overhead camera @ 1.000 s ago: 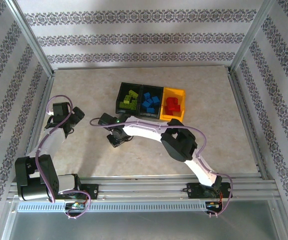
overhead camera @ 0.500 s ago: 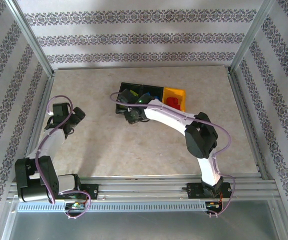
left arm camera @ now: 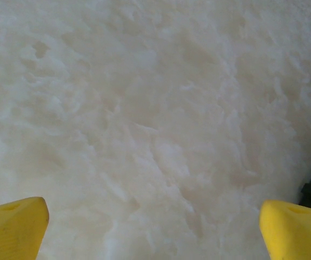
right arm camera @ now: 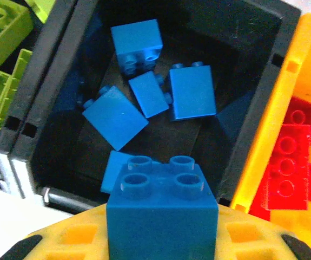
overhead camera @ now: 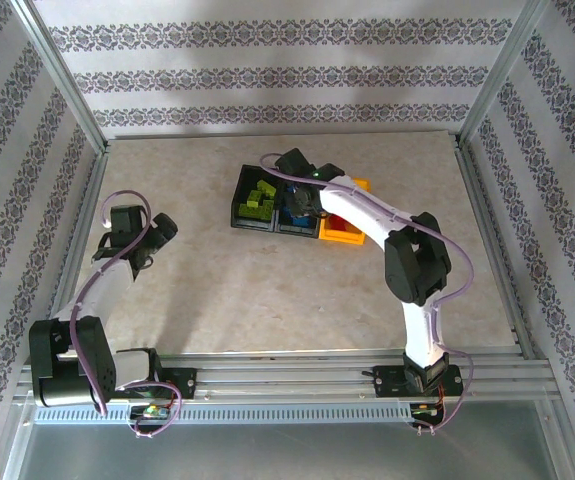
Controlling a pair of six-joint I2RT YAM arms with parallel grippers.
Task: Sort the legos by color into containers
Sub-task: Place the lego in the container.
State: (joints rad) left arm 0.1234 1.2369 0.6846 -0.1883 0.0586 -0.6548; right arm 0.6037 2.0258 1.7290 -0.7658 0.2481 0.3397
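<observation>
My right gripper (right arm camera: 161,241), clamped on a blue brick (right arm camera: 162,208) at lower centre, hangs over the inside of the middle black bin (right arm camera: 236,27) holding blue legos (right arm camera: 192,97). Released here, it would drop into the black bin with the blue legos. My left gripper (left arm camera: 155,233) sits spread over bare table (left arm camera: 144,108).

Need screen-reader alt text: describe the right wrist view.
The right pincer holds a blue lego over the black bin of blue bricks, with green bricks at left and red bricks in a yellow bin at right.
</observation>
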